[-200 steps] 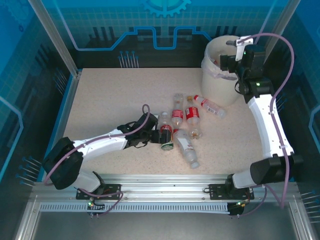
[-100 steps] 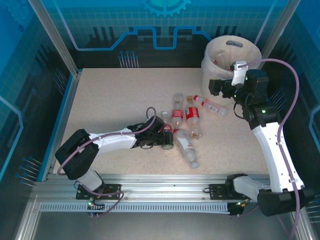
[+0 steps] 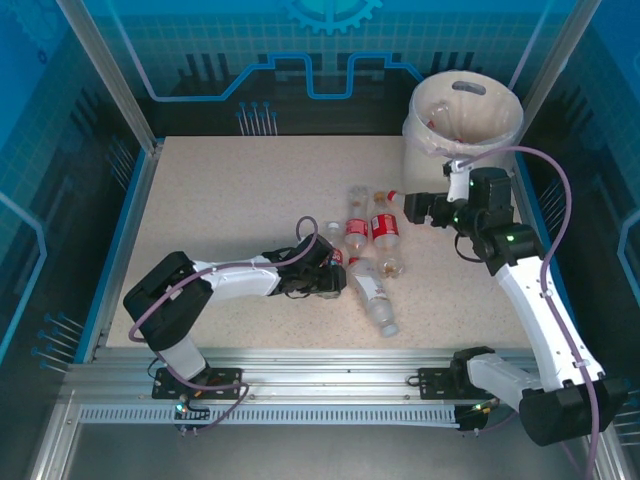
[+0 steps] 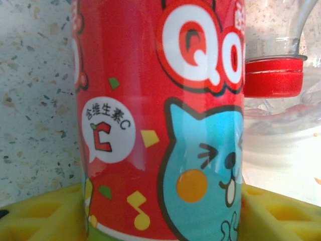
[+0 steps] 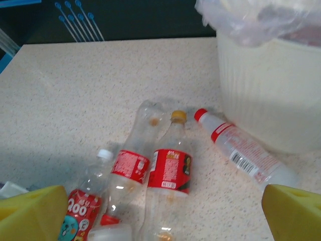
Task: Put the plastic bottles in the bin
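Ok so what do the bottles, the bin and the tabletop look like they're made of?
Bottles: thin clear plastic, glossy; you see through them, with printed film labels. Bin: opaque cream-white plastic, fairly matte, ribbed wall; a crinkled clear film liner over its rim. Tabletop: speckled beige, stone-look, possibly laminate; cannot tell.

Clear bottles (image 3: 385, 230), mostly red-labelled, lay clustered on their sides on the surface (image 3: 220, 200); the cream, lined bin (image 3: 420, 140) stood upright at the far-right corner.
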You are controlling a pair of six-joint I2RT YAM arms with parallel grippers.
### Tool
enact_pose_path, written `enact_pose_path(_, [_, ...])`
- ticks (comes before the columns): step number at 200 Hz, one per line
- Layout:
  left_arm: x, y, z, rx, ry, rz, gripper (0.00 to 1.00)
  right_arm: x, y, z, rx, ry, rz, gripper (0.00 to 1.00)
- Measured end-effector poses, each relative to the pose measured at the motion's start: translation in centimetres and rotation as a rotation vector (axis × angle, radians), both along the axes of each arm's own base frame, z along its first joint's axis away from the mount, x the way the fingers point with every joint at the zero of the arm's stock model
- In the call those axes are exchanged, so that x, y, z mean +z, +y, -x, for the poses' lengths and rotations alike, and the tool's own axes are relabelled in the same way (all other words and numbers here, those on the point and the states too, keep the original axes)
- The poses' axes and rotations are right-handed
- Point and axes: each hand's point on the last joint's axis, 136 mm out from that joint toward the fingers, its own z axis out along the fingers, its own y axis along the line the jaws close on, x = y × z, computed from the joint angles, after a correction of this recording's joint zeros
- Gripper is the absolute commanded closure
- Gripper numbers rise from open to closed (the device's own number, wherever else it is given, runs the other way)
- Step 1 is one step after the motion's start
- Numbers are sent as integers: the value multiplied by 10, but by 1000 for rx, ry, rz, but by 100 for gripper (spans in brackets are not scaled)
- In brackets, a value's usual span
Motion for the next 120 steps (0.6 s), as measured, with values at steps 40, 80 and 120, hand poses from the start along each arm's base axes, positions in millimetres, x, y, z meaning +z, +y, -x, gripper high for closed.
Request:
enact_pose_path(40, [7, 7, -3, -19, -45, -38, 41, -11, 17, 6, 44, 46, -78, 1])
enact_pose_path(80, [43, 26, -17, -27, -167, -63, 43, -12, 56, 10, 163, 77, -185, 2])
enact_pose_path(120, [113, 35, -29, -77, -432, -20, 51, -20, 101, 11, 292, 127, -276, 4])
